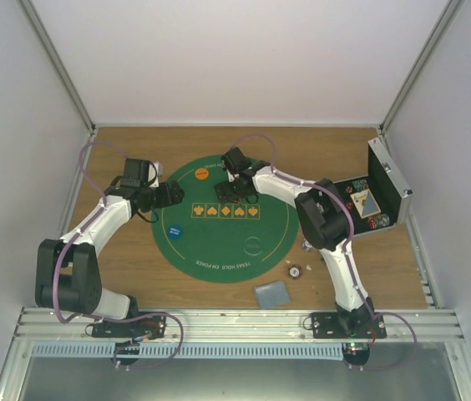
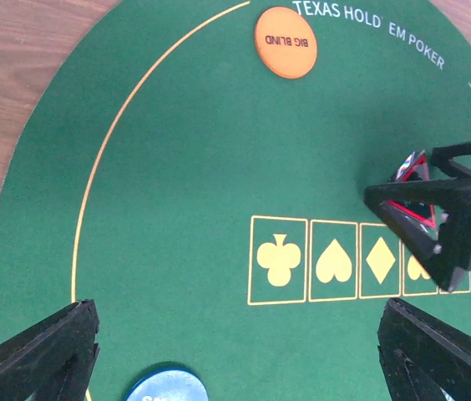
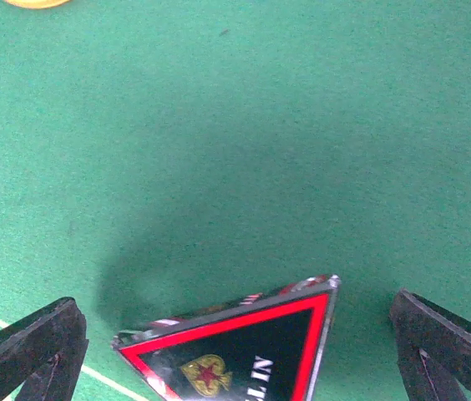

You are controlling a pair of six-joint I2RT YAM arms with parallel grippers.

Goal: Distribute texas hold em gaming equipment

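A dark triangular marker (image 3: 244, 355) with a red border is on the green felt mat (image 1: 219, 251), between the fingers of my right gripper (image 3: 240, 359); the jaws stand wide and touch neither side of it. The left wrist view shows the marker (image 2: 411, 171) inside the right gripper (image 2: 436, 225). My left gripper (image 2: 244, 359) hangs open over the mat's left part with nothing between its fingers. An orange "BIG BLIND" disc (image 2: 286, 42) lies at the mat's far edge, a blue disc (image 2: 167, 386) just beside the left gripper. Grey-blue cards (image 1: 272, 293) and a poker chip (image 1: 294, 271) lie on the wood near the front.
An open silver metal case (image 1: 377, 196) with more chips stands at the right edge of the table. A light circle outline is printed on the mat's near right part. Printed suit boxes (image 2: 336, 261) run across the mat's middle.
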